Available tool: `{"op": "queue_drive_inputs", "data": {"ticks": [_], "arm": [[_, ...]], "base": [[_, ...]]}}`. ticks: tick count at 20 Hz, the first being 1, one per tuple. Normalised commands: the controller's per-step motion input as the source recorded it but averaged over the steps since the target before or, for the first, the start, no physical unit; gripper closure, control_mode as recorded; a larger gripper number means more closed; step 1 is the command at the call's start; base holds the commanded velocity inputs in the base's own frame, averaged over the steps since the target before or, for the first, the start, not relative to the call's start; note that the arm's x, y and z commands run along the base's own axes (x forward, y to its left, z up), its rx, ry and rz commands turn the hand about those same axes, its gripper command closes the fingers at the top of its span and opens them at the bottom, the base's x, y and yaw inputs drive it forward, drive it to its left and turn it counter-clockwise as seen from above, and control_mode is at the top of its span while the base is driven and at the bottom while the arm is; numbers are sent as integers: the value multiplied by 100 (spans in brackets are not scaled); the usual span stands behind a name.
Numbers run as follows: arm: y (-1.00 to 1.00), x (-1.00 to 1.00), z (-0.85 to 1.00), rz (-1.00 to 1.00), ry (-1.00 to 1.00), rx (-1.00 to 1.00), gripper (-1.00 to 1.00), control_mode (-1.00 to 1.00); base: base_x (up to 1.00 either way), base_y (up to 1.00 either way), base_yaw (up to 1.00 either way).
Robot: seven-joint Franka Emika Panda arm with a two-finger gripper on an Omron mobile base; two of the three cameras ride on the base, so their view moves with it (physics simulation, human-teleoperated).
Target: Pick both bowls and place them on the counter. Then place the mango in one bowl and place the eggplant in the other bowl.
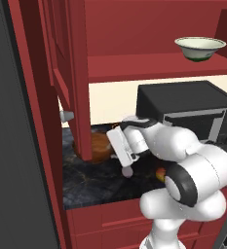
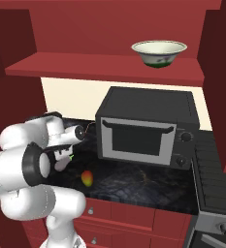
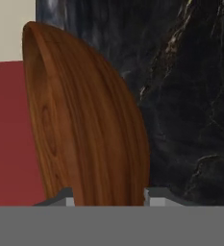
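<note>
Hand view puts our jaws astride the wooden bowl, open at its rim against the black worktop. From the left base view, our gripper sits low beside the red cabinet post. Mango lies on the worktop; the white bowl sits on the shelf.

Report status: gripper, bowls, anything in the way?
Gripper open at wooden bowl, low over counter. White bowl up on shelf. Mango on counter. Microwave close beside arm.
</note>
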Motion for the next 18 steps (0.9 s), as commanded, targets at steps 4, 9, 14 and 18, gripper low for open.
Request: {"op": "queue_drive_inputs", "data": {"ticks": [4,9,14,18], "arm": [[0,41,-16,4,0,0,100,-100],[12,36,-21,0,0,0,100,-100],[12,10,-14,0,2,0,100,-100],[8,5,-17,0,7,0,100,-100]], "base": [[0,0,0],[0,0,0],[0,0,0],[0,0,0]]}}
